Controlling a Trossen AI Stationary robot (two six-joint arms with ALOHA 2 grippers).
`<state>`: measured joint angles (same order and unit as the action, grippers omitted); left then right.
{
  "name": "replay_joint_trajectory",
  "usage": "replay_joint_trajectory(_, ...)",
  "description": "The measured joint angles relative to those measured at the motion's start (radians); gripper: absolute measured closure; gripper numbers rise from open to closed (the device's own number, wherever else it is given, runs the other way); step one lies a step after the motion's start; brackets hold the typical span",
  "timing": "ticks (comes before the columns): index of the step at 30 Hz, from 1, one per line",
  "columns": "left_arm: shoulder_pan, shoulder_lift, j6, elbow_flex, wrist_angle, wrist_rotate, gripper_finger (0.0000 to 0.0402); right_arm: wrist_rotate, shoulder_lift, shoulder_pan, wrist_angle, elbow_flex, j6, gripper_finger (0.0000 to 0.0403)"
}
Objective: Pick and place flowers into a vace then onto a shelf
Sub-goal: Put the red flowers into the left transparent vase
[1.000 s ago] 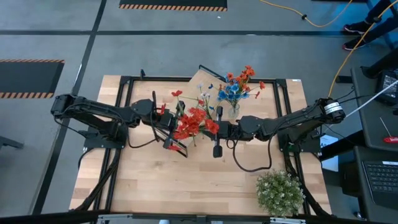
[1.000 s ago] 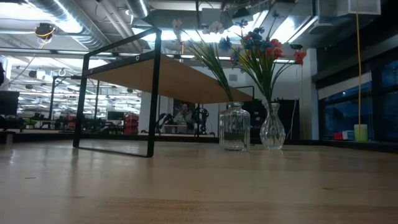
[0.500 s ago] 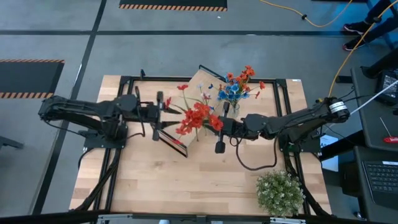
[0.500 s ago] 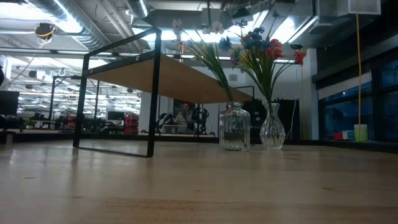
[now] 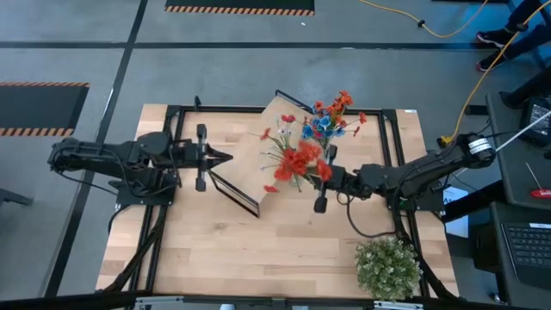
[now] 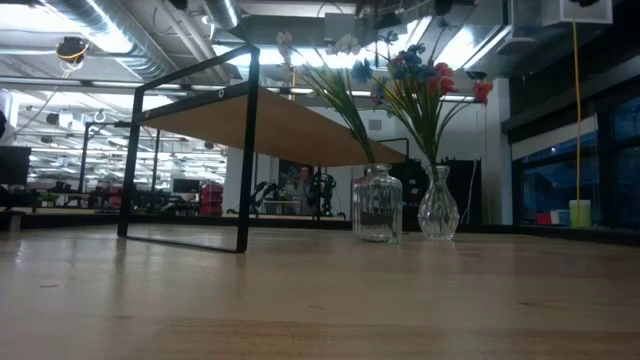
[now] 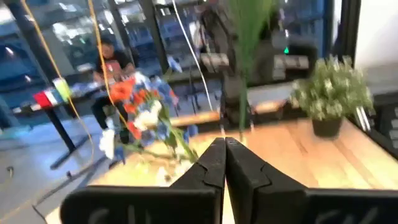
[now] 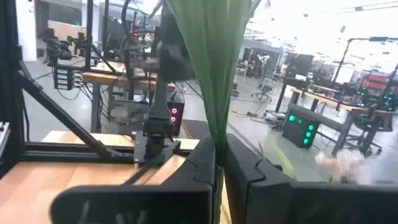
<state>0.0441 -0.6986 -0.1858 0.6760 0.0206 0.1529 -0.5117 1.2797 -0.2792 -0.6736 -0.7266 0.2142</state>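
Frankly, a good deal is hidden from me: in the low view neither arm shows, and in the high view the shelf [image 5: 277,116] is partly covered by blossoms, though I see most of its tilted light board and its black frame. The wooden table [image 5: 284,258] fills most of the high view, ringed by grey floor with striped hazard tape, and a yellow cable runs across the floor at the far right. From table height the shelf [image 6: 270,125] stands on its thin black legs, with a lit workshop of benches and ceiling ducts behind it. My right gripper [image 5: 320,176] sits near the table's middle, its fingers clamped around green stems, and the red flowers [image 5: 297,159] fan out from it over the shelf's near edge; the right wrist view confirms the stems pinched between the dark fingers [image 8: 202,165]. My left gripper [image 5: 225,158] is well apart to the left, fingers pressed together on nothing, as the left wrist view shows. Two glass vases [image 6: 377,205] stand side by side beyond the shelf, holding mixed blue, red and white sprigs [image 6: 420,75]. A bushy green plant [image 5: 387,265] sits at the table's near right corner. A seated person appears blurred in the left wrist view.
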Motion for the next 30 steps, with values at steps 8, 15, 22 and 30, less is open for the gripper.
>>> replay_joint_trajectory(8,0.0,0.099,0.016,-0.111,-0.074,0.017,0.0399,-0.032,0.001,-0.028,-0.11,0.119,0.009,0.0392)
replay_joint_trajectory(15,0.0,0.114,0.033,-0.163,-0.111,0.033,0.0399,-0.037,0.002,-0.027,-0.279,0.235,0.005,0.0392)
replay_joint_trajectory(22,0.0,0.112,0.034,-0.163,-0.121,0.033,0.0398,-0.03,0.002,-0.027,-0.396,0.342,0.0,0.0392)
replay_joint_trajectory(30,0.0,0.112,0.039,-0.163,-0.125,0.033,0.0399,-0.008,0.076,0.002,-0.523,0.361,0.039,0.0393)
